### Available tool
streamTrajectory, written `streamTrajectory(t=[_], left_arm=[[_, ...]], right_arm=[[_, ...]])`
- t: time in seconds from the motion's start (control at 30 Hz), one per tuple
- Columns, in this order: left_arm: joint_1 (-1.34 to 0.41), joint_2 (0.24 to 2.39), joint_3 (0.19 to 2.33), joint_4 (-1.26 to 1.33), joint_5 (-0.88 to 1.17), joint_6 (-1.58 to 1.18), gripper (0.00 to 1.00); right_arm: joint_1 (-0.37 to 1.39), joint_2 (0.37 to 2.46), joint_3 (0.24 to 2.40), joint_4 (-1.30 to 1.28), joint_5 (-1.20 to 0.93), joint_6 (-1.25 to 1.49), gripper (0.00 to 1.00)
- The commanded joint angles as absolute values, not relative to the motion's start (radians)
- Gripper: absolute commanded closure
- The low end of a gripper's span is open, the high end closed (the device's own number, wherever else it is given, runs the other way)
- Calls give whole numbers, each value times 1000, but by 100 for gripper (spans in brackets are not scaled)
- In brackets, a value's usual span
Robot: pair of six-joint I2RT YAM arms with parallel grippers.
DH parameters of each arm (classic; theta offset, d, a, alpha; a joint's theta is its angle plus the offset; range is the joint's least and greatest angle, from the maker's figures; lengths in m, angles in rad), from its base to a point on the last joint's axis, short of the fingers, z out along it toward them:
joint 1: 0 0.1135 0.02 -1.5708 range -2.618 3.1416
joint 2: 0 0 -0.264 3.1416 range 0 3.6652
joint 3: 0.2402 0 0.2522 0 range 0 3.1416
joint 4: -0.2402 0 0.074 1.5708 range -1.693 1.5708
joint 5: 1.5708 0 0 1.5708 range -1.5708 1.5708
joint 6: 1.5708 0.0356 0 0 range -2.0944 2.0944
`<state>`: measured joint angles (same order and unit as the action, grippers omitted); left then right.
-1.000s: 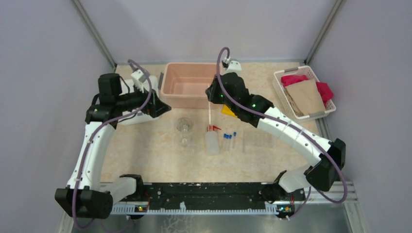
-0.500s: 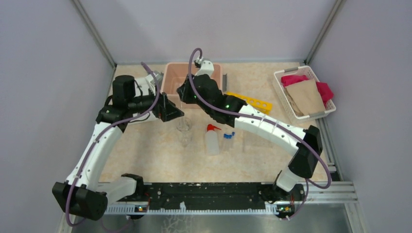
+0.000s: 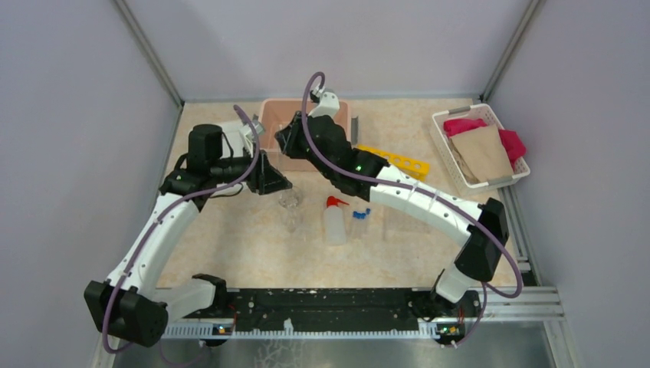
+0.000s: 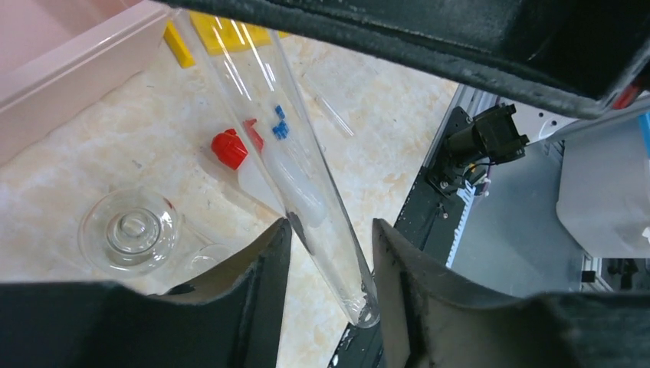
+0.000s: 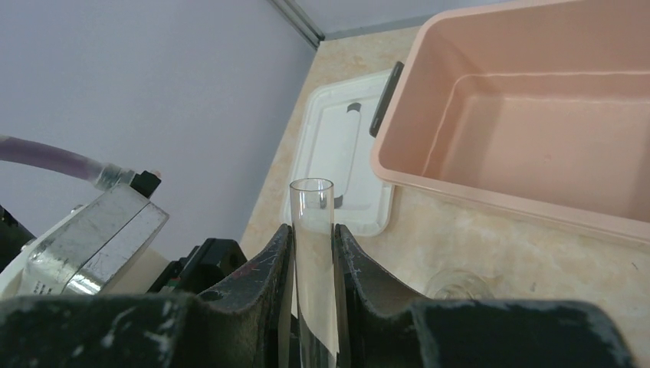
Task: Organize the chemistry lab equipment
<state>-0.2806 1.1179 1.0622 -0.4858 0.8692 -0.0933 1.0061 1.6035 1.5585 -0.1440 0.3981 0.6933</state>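
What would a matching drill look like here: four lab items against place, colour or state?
Items
1. long glass tube
2. squeeze bottle
3. tube rack
4. glass flask

Descriptions
A. on the table between the pink bin and the white basket
B. white body, red nozzle
C. clamped in the right end effector
D. on the table just left of the squeeze bottle, top view

Pairs: 1-C, 2-B, 3-A, 4-D
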Motion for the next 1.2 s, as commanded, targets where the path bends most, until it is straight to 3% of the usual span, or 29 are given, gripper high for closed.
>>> streamTrajectory(t=[0.0,0.07,0.17,0.23,0.3,0.43,0.67,0.77,1.03,1.07,1.1,1.17], left_arm=[[-291,1095,1053,-465,879,-78,59],[-291,1087,1054,-464,875,-67,71],[-293,1082,1059,-468,854,-36,83],[-292,1079,1068,-484,842,-10,86],[-293,1081,1078,-501,834,45,87],[-294,1080,1093,-527,830,115,87],[-302,1081,1103,-536,834,135,86],[-305,1071,1101,-541,825,146,85],[-309,1068,1119,-569,798,178,85],[-310,1073,1126,-572,787,177,83],[-310,1079,1135,-574,772,173,67],[-310,1089,1149,-574,741,163,11]], right_arm=[[1014,1539,1562,-94,426,703,100],[1014,1539,1580,-134,429,704,95],[1004,1549,1635,-236,381,703,70],[984,1572,1703,-343,317,704,53],[966,1593,1760,-441,251,699,44],[931,1618,1816,-560,150,686,37],[920,1662,1897,-606,5,631,37],[921,1710,1983,-667,-40,614,44],[907,1757,2029,-679,-167,603,87],[900,1758,2033,-689,-172,598,92],[891,1755,2038,-713,-171,592,98],[866,1747,2044,-760,-151,574,100]])
